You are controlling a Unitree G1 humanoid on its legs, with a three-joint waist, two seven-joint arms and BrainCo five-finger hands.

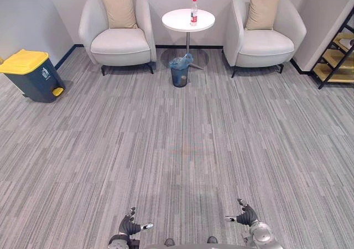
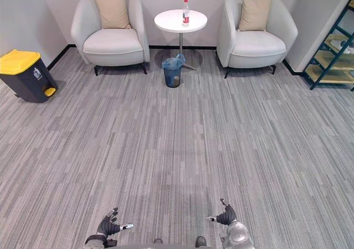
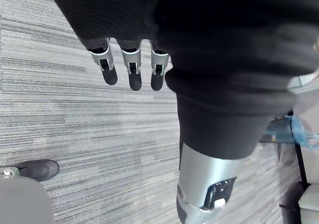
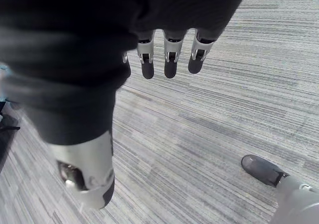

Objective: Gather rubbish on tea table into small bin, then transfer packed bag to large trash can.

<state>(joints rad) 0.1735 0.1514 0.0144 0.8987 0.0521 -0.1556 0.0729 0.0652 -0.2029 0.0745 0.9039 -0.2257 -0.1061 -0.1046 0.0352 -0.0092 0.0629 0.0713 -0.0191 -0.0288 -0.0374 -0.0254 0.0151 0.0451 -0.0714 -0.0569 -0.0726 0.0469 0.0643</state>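
Left hand [image 1: 131,225] and right hand [image 1: 247,216] hang near, relaxed and empty, while the bottle [image 1: 193,11] stands on the far table [image 1: 180,21] with the small bin [image 1: 179,72] near its foot; approach judged pending, requiring a walk forward.

At 2 o'clock the shelf [image 1: 335,55] runs off the edge, and my left hand [image 1: 130,226] and right hand [image 1: 247,218] are cut off at the wrists. At 12 o'clock the bottle [image 1: 193,11] is too small to judge full or empty, and the inside of the small bin [image 1: 179,74] is hidden.
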